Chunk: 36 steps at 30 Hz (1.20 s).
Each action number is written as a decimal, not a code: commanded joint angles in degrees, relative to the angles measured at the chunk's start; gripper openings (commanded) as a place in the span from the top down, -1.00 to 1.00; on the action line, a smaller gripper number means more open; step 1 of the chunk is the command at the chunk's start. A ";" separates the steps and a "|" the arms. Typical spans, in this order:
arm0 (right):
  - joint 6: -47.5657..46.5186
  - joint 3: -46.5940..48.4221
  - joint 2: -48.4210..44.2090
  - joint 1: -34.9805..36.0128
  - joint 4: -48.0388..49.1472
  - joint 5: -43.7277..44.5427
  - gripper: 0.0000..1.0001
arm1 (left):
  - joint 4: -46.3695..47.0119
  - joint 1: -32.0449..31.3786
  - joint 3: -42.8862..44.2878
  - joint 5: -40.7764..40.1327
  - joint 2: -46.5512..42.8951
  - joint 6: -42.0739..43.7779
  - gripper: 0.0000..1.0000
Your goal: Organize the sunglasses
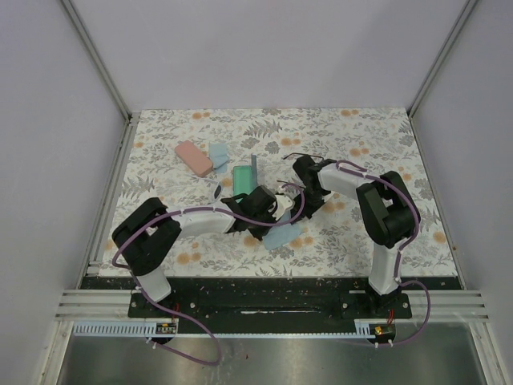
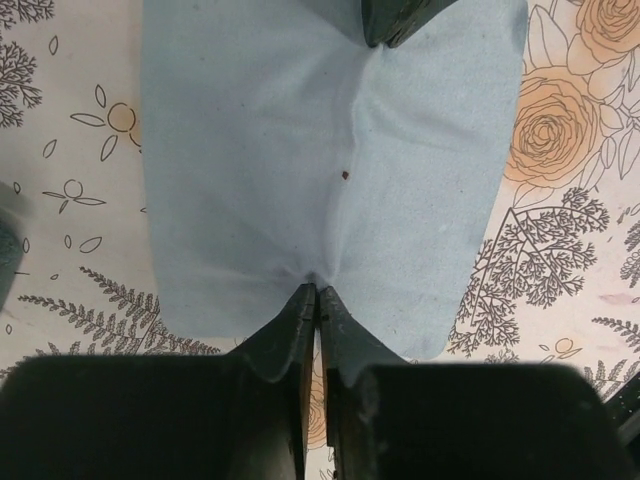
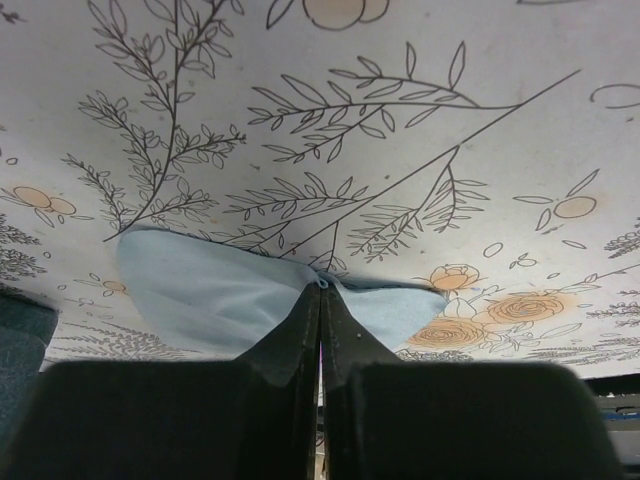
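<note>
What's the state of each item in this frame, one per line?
light blue cloth: spread flat, pinched at opposite edges
left gripper: shut on the light blue cloth
right gripper: shut on the same cloth
green case: open, lid raised
pink case: closed, lying flat

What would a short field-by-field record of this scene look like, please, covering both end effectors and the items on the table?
surface: floral table cover
left end effector: shut on near edge of light blue cloth
right end effector: shut on an edge of that cloth, apparently the opposite one
cloth state: lying on the cover, creased between pinches
pink case: closed, far left
green case: centre, appears open
second cloth: beside pink case
</note>
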 commanded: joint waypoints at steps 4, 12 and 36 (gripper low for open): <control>-1.38 1.72 1.33 0.71 -0.84 4.22 1.00 | -1.23 0.07 0.10 1.22 0.98 0.37 1.00; -4.54 5.24 -2.02 0.62 -2.08 4.06 0.98 | 3.95 -0.02 -3.32 2.98 -6.05 0.64 1.00; -7.89 0.76 -9.57 0.10 14.71 -5.00 0.93 | -3.25 -0.37 -0.25 -6.69 -12.56 -1.47 1.00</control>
